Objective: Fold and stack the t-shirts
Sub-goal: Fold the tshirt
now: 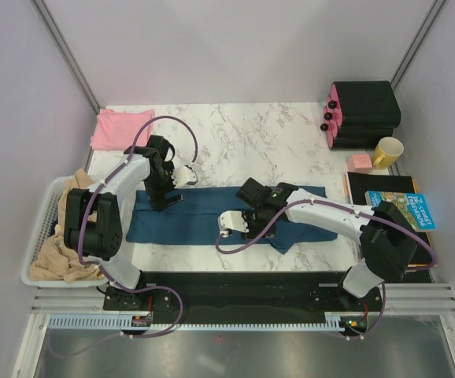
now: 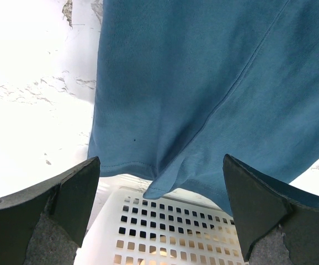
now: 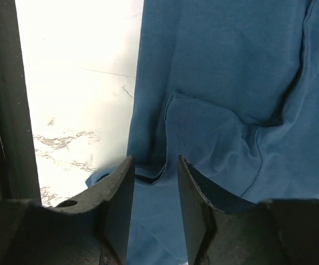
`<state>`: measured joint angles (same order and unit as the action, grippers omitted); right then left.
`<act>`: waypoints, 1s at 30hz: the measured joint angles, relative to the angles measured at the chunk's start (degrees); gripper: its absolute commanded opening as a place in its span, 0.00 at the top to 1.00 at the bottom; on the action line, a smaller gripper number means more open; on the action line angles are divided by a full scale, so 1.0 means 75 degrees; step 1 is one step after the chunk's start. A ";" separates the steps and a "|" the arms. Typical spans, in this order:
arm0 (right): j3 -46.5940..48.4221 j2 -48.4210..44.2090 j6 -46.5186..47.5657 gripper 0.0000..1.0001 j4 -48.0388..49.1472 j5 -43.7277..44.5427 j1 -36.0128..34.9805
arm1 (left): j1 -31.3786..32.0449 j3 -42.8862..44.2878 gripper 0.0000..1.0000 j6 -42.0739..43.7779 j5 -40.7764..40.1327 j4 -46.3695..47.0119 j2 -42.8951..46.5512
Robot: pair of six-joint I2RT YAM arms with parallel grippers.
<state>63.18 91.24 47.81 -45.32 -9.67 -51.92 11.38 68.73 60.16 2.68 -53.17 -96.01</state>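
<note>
Across the middle of the marble table [image 1: 251, 138] the teal t-shirt [image 1: 196, 224] lies in a long band, with the pink t-shirt [image 1: 121, 128] at the far left corner. The left arm arches up and drops steeply over the band's left end, the left gripper [image 2: 161, 165] wide open above the cloth. The right arm stretches low leftward along the near edge, the right gripper [image 3: 155, 165] a little apart over a small fold.

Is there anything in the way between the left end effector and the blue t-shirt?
Nothing visible. The open left end effector faces the teal t-shirt directly, with only bare fabric in front of it.
</note>
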 measured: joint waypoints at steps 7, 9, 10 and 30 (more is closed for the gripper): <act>0.0408 -0.0035 -0.0149 0.53 -0.0125 0.0003 0.0160 | 0.0000 0.0079 0.00 0.0111 -0.0082 -0.0003 -0.0096; 0.0560 -0.0137 -0.0286 0.52 -0.0082 -0.0017 0.0399 | 0.0000 0.0102 0.00 0.0125 -0.0090 0.0009 -0.0125; 0.0589 -0.0230 -0.0347 0.53 -0.0047 -0.0026 0.0545 | 0.0000 0.0102 0.00 0.0134 -0.0090 0.0006 -0.0125; -0.1559 -0.1405 -0.1125 0.50 -0.0388 -0.1941 0.2052 | 0.0026 0.0880 0.00 0.0105 0.0286 -0.0032 -0.0128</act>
<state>51.48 80.71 39.38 -48.23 -24.23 -36.53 11.57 75.33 60.95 4.82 -53.41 -96.97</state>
